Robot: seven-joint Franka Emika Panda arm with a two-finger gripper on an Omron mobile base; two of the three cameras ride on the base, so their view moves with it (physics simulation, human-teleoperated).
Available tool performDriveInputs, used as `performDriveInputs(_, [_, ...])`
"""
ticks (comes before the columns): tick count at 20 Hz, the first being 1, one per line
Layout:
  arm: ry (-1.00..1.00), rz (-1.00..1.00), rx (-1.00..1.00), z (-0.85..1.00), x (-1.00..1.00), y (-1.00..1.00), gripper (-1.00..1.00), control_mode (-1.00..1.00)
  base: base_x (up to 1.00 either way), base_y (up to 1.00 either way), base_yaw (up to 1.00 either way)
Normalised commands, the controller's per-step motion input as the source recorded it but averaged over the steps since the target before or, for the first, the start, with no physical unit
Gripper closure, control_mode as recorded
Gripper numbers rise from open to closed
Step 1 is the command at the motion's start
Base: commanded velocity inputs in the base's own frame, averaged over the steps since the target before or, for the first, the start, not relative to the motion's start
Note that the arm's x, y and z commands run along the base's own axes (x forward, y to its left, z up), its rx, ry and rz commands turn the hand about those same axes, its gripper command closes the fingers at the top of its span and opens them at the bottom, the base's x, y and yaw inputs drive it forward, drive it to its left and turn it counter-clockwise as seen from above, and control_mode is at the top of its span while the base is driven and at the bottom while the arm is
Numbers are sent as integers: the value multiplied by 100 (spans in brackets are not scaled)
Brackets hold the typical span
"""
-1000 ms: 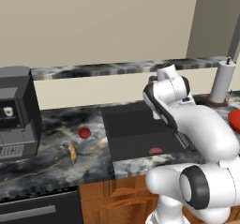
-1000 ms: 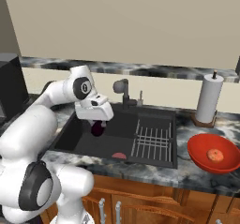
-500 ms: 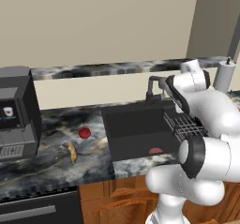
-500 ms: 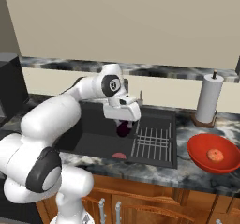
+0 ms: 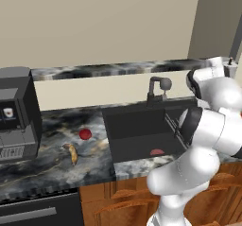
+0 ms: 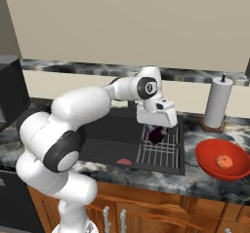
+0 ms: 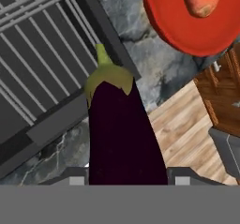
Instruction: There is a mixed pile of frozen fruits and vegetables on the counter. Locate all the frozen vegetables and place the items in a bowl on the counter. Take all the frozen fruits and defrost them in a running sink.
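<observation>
Jaws closed on the aubergine, held above the sink rack; bowl on the counter holds the orange-red piece.

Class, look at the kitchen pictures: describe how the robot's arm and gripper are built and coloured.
The arm is made of glossy white, rounded segments joined by dark grey ring joints. A round black disc marks the wrist. The gripper has a boxy white body and small dark fingertips. No cables show.
</observation>
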Motion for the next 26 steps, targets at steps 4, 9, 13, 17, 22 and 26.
performDriveInputs(4, [7, -6, 5, 1, 23, -94, 100, -100, 0, 0, 0])
performDriveInputs(9, [1, -3, 7, 2, 18, -93, 100, -100, 0, 0, 0])
performDriveInputs(13, [-6, 5, 8, 2, 11, -69, 100, -100, 0, 0, 0])
performDriveInputs(17, [-11, 5, 9, -4, 8, -82, 100, -100, 0, 0, 0])
performDriveInputs(22, [-38, 9, 4, -15, 1, -35, 100, -100, 0, 0, 0])
performDriveInputs(26, [-44, 11, -5, -28, 0, 2, 100, -100, 0, 0, 0])
